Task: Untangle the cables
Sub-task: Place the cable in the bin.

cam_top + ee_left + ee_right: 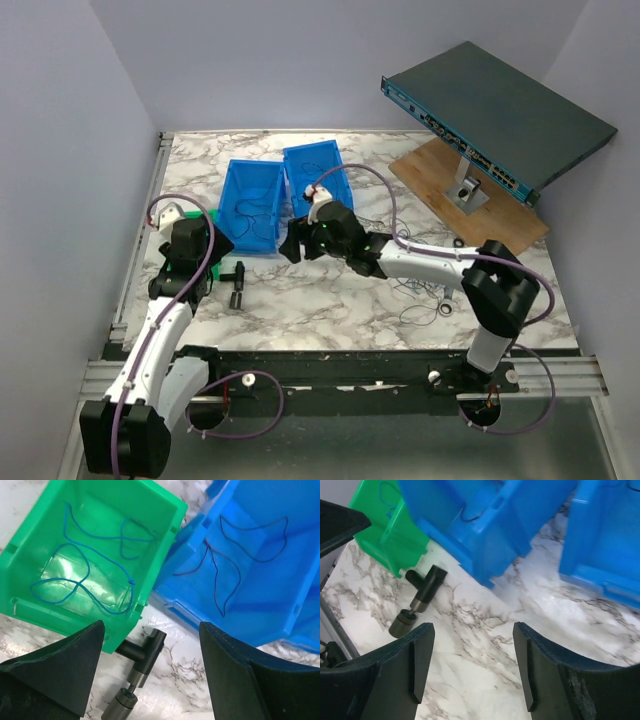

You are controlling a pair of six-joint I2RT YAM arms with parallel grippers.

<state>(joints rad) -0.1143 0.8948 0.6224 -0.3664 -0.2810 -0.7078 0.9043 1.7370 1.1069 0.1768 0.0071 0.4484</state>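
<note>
A thin blue cable [85, 575] lies looped inside the green bin [30, 540]. A thin dark cable [240, 555] curls in the blue bin [280, 605] beside it. More thin dark cables [425, 292] lie in a loose tangle on the marble under the right arm. My left gripper [150, 675] hangs open over the marble just in front of both bins, with nothing between its fingers. Just right of it, my right gripper [472, 665] is also open and empty, low over bare marble in front of the blue bins [485, 525].
A black T-shaped tool [142, 655] with a metal socket lies on the marble against the green bin. A second blue bin [320, 180] stands right of the first. A network switch [495, 115] on a stand sits on a wooden board [500, 215] at the back right.
</note>
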